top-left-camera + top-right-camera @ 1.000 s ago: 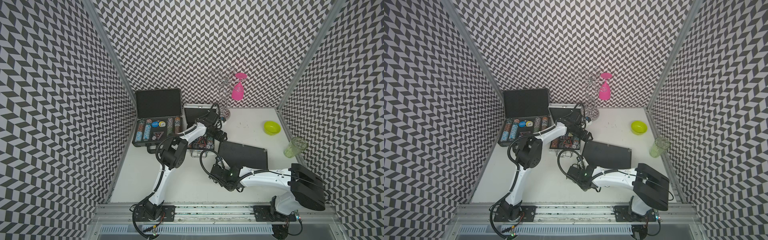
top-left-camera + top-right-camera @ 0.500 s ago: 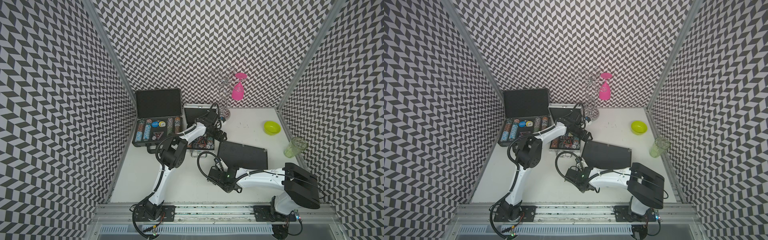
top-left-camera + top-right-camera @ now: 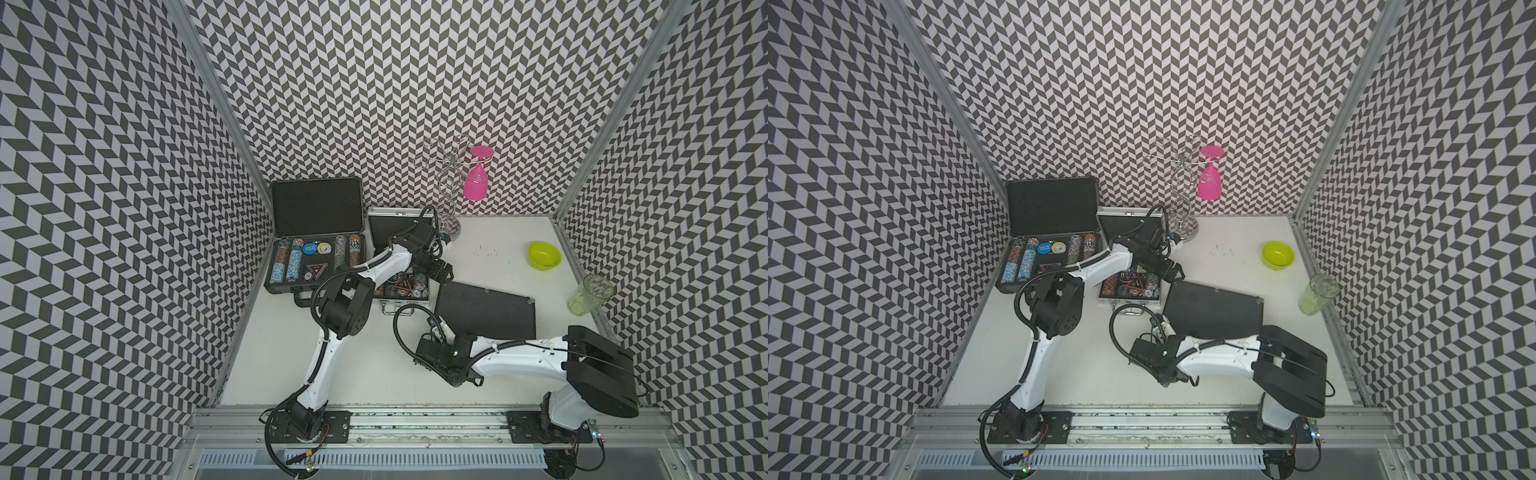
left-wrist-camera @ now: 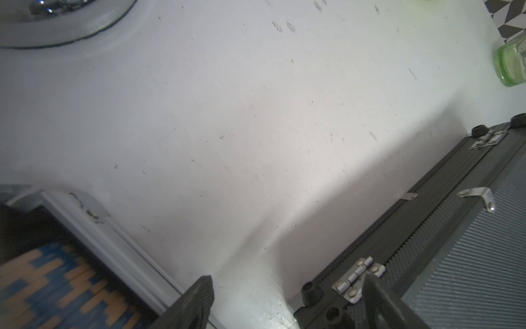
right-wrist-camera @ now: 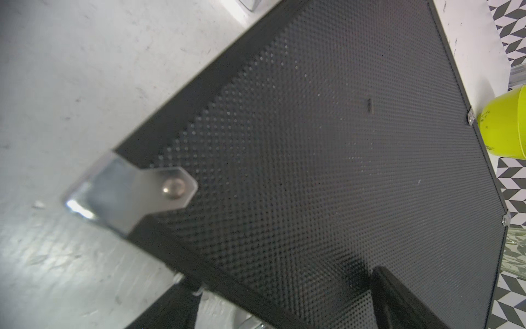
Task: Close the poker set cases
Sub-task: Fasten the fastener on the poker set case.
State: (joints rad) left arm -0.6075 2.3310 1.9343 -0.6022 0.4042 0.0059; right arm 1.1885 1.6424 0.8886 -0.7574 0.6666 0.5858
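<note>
A white table [image 3: 490, 249] is seen in both top views. On it are set an open black case [image 3: 316, 205] by the back left corner, an open silver case [image 3: 401, 289] just beside it, a closed black case [image 3: 486, 309], a wire glass rack [image 3: 452, 227], a yellow-green bowl [image 3: 544, 255] and a green tumbler [image 3: 590, 295].

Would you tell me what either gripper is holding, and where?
Left gripper holds nothing; right gripper straddles the black case's edge, grip uncertain.

A robot lab cell: chevron-patterned walls [image 3: 374, 83] enclose a white tabletop [image 3: 374, 365] with an aluminium rail [image 3: 415, 419].
</note>
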